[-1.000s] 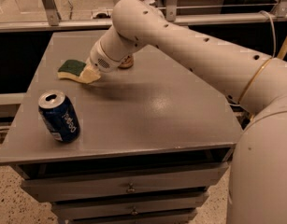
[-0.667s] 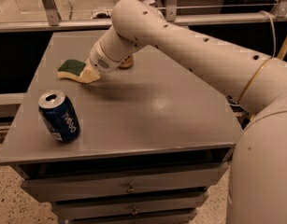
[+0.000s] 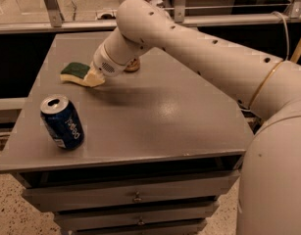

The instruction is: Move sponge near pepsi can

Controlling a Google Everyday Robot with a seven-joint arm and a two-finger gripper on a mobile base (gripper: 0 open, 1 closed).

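The sponge (image 3: 74, 71), dark green on top with pale yellow foam below, lies at the back left of the grey table (image 3: 160, 111). My gripper (image 3: 97, 76) reaches down from the right and is shut on the sponge's right end, which it partly hides. The pepsi can (image 3: 62, 122), dark blue with a silver top, stands upright near the table's front left corner, well in front of the sponge and apart from it.
A gold-brown object (image 3: 133, 65) peeks out behind my wrist. My arm (image 3: 204, 58) crosses the back right of the table. Drawers (image 3: 135, 196) sit under the tabletop. A dark gap and rail (image 3: 22, 28) run behind the table.
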